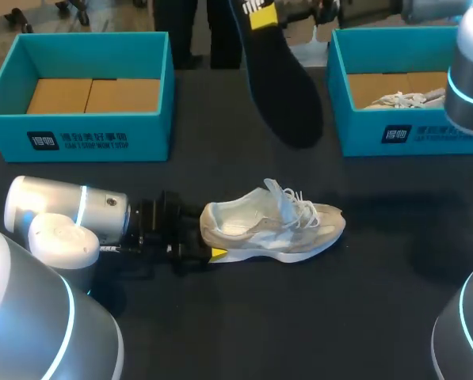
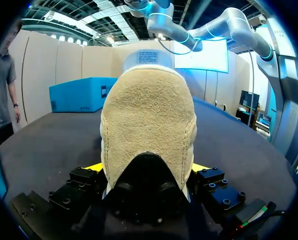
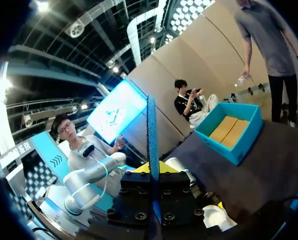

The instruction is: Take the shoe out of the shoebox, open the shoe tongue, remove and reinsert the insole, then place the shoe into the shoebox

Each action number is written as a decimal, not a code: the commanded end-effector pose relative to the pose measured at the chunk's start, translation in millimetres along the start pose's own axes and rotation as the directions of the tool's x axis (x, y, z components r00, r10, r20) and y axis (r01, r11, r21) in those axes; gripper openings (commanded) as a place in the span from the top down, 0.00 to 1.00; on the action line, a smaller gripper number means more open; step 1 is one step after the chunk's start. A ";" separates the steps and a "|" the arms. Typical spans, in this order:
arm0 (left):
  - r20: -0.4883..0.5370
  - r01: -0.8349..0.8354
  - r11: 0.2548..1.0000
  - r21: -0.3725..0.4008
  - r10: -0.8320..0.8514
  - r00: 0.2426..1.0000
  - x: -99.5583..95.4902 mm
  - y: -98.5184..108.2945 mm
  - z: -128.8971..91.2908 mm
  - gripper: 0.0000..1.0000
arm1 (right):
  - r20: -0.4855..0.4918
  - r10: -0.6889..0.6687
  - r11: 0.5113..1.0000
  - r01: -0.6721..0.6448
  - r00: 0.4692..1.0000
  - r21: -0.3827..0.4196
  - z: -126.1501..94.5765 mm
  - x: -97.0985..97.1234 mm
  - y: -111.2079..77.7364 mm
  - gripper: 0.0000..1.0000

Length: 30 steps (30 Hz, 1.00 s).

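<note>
Left gripper (image 1: 198, 237) clamped on shoe (image 1: 276, 226) heel; shoe lies across desk (image 1: 339, 317), toe right, opening up; right gripper (image 3: 152, 169) pinches insole (image 1: 287, 95) aloft behind shoe, free end hanging toward it; right arm nearer for reinsertion.

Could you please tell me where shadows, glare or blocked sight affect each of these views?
Head view: even light, a soft shadow on the table beside the shoe. Left wrist view: the shoe's heel, in the left gripper, blocks most of what lies ahead. Right wrist view: no glare on the insole, which shows edge-on in the right gripper.
</note>
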<state>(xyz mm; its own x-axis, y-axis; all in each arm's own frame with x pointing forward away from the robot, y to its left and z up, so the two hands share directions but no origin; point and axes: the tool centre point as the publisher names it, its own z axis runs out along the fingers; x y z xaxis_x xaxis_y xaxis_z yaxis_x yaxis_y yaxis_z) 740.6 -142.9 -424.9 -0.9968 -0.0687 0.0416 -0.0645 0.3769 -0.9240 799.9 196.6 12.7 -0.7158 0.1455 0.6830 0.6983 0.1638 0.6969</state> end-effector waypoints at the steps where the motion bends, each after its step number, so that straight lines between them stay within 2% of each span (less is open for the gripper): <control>1: -0.001 0.000 1.000 -0.003 0.000 1.000 0.2 0.6 1.9 1.00 | 0.030 0.002 1.000 -0.002 1.000 -0.003 -4.8 4.3 -4.0 1.00; 10: -0.001 0.000 1.000 -0.003 0.000 1.000 0.2 0.6 1.9 1.00 | 0.030 0.002 1.000 -0.002 1.000 -0.003 -4.8 4.3 -4.0 1.00; 12: -0.001 0.000 1.000 -0.003 0.000 1.000 0.2 0.6 1.9 1.00 | -0.004 0.013 0.996 -0.014 1.000 -0.089 -17.8 7.7 -4.7 1.00; 17: -0.001 0.000 1.000 -0.003 0.000 1.000 0.2 0.6 1.9 1.00 | -0.049 0.050 0.984 -0.058 0.998 -0.167 -37.5 22.1 -3.9 1.00; 25: -0.001 0.000 1.000 -0.003 0.000 1.000 0.2 0.6 1.9 1.00 | -0.069 0.111 0.984 -0.119 0.991 -0.135 -29.6 41.0 -2.6 1.00; 30: -0.001 0.000 1.000 -0.003 0.000 1.000 0.2 0.6 1.9 1.00 | -0.089 0.117 0.977 -0.130 0.989 -0.169 -26.1 56.3 -12.4 1.00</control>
<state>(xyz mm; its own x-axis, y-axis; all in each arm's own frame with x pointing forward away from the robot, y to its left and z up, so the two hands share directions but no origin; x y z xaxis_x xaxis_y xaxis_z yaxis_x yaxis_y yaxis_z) 740.6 -143.0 -424.9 -0.9968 -0.0685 0.0416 -0.0644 0.3768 -0.9240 761.9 174.3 50.3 -0.6287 0.0705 0.7745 0.7764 0.0003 0.6302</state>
